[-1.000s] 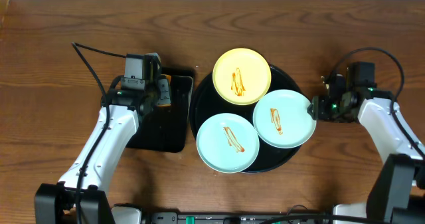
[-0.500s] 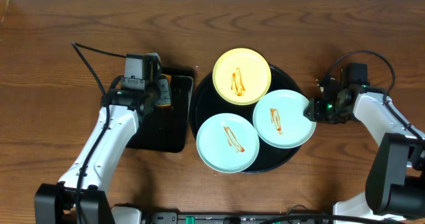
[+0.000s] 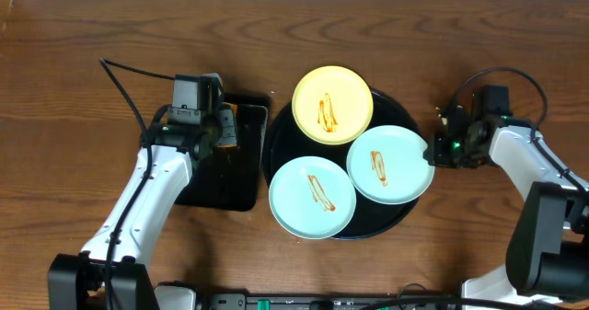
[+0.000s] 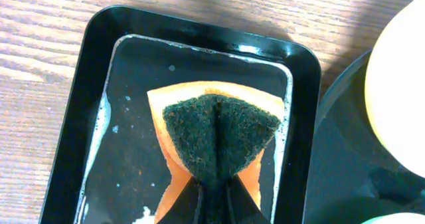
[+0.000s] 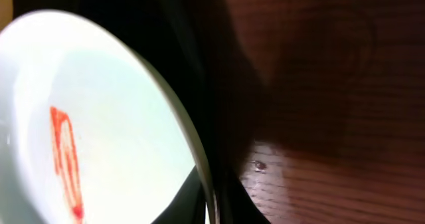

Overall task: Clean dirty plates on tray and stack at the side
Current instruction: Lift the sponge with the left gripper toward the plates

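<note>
— Wooden counter all round us, brown and grained. Where do our plates lie?

— All three lie on the round tray. The yellow plate is farthest from us, the left mint plate is nearest, and the right mint plate is just beside it. Each has an orange sauce streak.

— Our left hand?

— Our left hand hangs over the rectangular tray, clenched on the sponge. The sponge is orange with a dark green scouring face, pinched into a fold.

— And our right hand?

— Our right hand sits at the right mint plate's outer rim. From the wrist we see the rim run down into the hand, but whether it is pinched we cannot tell.
</note>
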`<state>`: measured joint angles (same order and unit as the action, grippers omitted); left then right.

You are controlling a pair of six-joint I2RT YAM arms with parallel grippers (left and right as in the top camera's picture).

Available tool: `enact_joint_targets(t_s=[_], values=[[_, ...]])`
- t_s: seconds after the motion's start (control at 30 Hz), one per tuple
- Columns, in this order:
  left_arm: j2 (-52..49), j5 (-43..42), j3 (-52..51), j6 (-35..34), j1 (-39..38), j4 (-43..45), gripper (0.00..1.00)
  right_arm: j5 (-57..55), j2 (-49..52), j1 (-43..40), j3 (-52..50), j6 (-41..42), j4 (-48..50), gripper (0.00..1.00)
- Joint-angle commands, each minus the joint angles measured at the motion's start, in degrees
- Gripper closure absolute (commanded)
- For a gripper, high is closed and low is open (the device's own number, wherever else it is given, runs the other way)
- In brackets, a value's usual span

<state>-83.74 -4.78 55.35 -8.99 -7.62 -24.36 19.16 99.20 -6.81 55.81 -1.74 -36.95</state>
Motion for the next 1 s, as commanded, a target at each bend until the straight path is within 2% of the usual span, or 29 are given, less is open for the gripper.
enact_joint_targets(t_s=[0.0,0.4,0.9,0.97], values=[[0.2,-0.2,0.0,-0.1,-0.2,-0.4,0.92,-3.2,1.5,-0.5,-0.4,-0.3,-0.2,0.96],[0.2,-3.0,0.0,-0.1,-0.2,-0.1,0.92,-3.2,1.5,-0.5,-0.4,-0.3,-0.8,0.99],[0.3,-3.8,0.0,-0.1,-0.2,3.6,0.92,-3.2,1.5,-0.5,-0.4,-0.2,-1.2,0.99],[0.6,-6.3,0.0,-0.1,-0.2,5.6,0.93,-3.2,1.5,-0.5,-0.4,-0.3,-1.2,0.99]])
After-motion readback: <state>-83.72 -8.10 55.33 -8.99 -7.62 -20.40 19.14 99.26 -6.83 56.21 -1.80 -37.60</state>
